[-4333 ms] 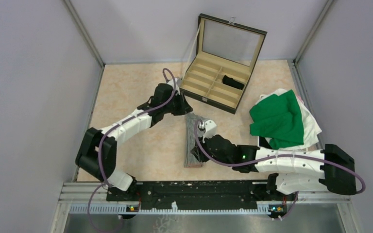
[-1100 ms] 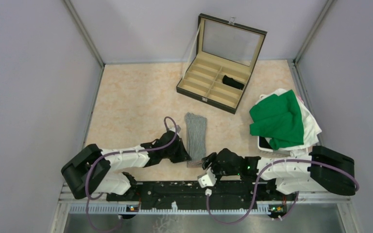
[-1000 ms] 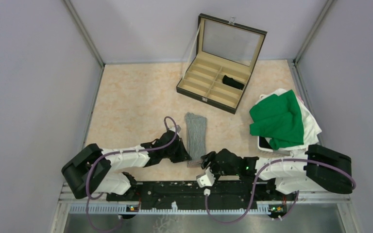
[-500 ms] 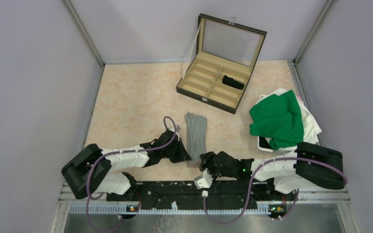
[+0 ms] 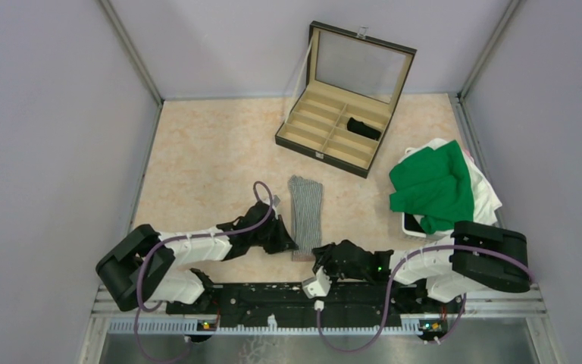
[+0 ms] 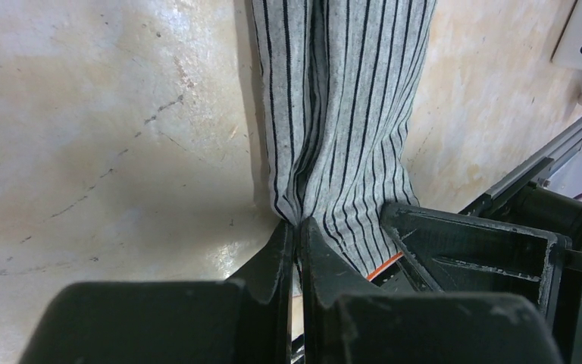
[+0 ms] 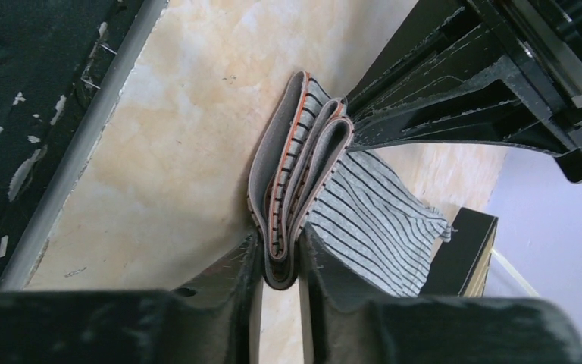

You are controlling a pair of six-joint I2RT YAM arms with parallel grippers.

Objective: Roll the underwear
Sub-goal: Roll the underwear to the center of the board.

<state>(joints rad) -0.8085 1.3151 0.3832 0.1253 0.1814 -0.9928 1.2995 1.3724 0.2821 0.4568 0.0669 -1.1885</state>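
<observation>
The grey striped underwear lies folded into a long narrow strip on the table, its near end between both grippers. My left gripper is shut, pinching the strip's near left edge. My right gripper is shut on the folded, orange-trimmed waistband at the near end; the striped cloth spreads away beyond it. The left gripper's fingers show just past the waistband. A black underwear lies in one compartment of the open case.
The compartmented case stands at the back with its lid raised. A green cloth lies on white cloths at the right. The black mounting rail runs along the near edge, just on the near side of both grippers. Grey walls enclose the table.
The right gripper has closed onto the waistband at the strip's near end, and its arm has shifted slightly left. The left gripper has moved down to the near end and closed on the strip.
</observation>
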